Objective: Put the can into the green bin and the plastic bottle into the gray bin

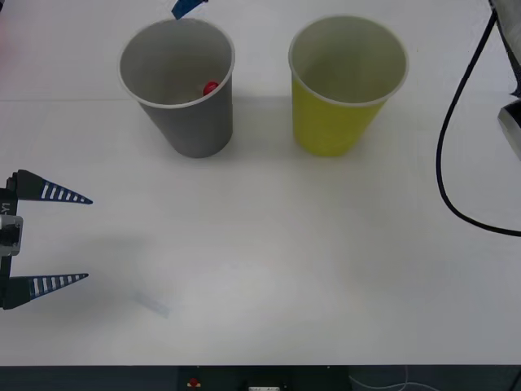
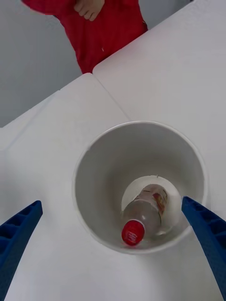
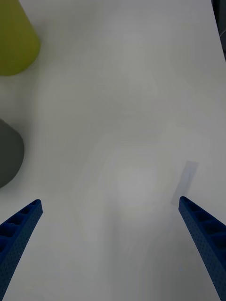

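The gray bin (image 1: 195,130) stands upright at the back left, and the green bin (image 1: 330,122) stands beside it to the right. The plastic bottle (image 2: 141,214) lies tilted inside the gray bin (image 2: 103,178), its red cap (image 1: 210,88) showing below the rim. My right gripper (image 2: 111,201) hangs open straight above the gray bin, holding nothing; one blue finger (image 1: 187,6) shows at the top edge. My left gripper (image 1: 88,239) is open and empty over the table's left edge, well in front of both bins (image 3: 14,42). The can is out of view.
A black cable (image 1: 444,163) loops across the table's right side beside a grey device (image 1: 511,122). A small strip of clear tape (image 1: 152,303) lies near the front left. The table's front edge (image 1: 260,365) runs along the bottom.
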